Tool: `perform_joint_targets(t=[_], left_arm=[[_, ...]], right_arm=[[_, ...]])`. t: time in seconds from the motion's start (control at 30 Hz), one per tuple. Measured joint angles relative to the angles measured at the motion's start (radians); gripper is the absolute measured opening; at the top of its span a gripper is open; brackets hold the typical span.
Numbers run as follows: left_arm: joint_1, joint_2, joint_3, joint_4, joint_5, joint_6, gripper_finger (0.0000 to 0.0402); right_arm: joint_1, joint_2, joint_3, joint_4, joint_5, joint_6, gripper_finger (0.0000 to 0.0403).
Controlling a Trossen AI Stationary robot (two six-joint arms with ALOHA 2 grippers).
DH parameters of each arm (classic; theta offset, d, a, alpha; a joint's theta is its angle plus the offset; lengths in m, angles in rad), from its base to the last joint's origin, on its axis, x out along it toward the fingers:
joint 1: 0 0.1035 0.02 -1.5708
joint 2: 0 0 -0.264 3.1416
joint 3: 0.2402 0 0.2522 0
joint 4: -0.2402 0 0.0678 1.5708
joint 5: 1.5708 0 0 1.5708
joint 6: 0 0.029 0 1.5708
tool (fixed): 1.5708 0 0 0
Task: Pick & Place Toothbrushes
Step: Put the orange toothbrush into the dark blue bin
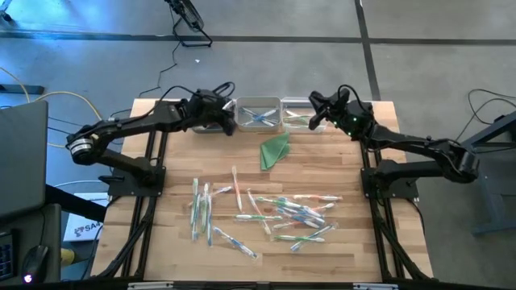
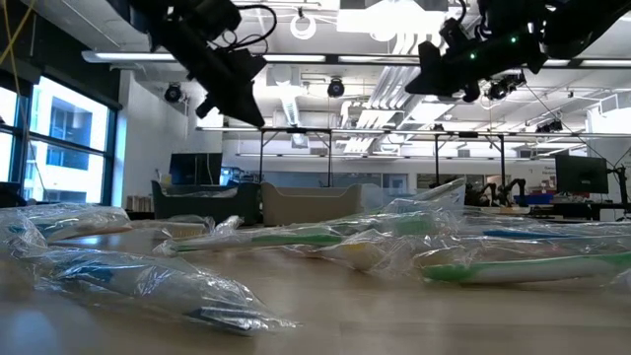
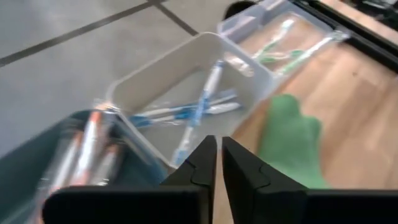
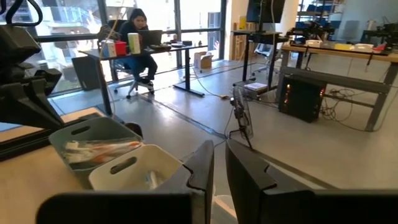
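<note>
Many wrapped toothbrushes [image 1: 266,213] lie scattered flat on the near half of the wooden table [image 1: 177,161]; the low view shows their clear wrappers [image 2: 325,237]. At the far edge stand three bins in a row. The grey bin [image 3: 37,162] holds orange-accented toothbrushes [image 3: 87,149], the white bin [image 3: 146,78] blue ones [image 3: 199,109], and the clear bin [image 3: 239,25] green ones [image 3: 277,53]. My left gripper [image 1: 230,125] hovers shut and holds nothing, above the near side of the grey and white bins [image 3: 219,155]. My right gripper [image 1: 314,111] hangs shut over the clear bin, pointing level [image 4: 219,168].
A folded green cloth triangle [image 1: 274,151] lies on the table just near of the bins, also seen in the left wrist view [image 3: 289,140]. Bare wood spreads between the cloth and the scattered pile. Far beyond the table a person sits at a desk [image 4: 138,37].
</note>
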Motion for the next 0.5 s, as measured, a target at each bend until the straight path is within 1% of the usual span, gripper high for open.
perform_joint_targets(t=[0.13, 0.23, 0.4, 0.5], left_arm=[[-0.057, 0.0, 0.0, 0.015, -0.009, -0.034, 0.0008], [-0.092, 0.0, 0.0, 0.045, -0.011, -0.061, 0.0004], [-0.14, 0.0, 0.0, 0.061, -0.011, -0.104, 0.0003], [-0.167, 0.0, 0.0, 0.056, -0.011, -0.104, 0.0003]], right_arm=[[0.02, 0.0, 0.0, -0.001, 0.0, -0.013, 0.0034], [0.031, 0.0, 0.0, -0.002, 0.0, -0.054, 0.0034], [0.042, 0.0, 0.0, -0.002, 0.0, -0.06, 0.0034], [0.042, 0.0, 0.0, -0.001, 0.0, -0.06, 0.0034]])
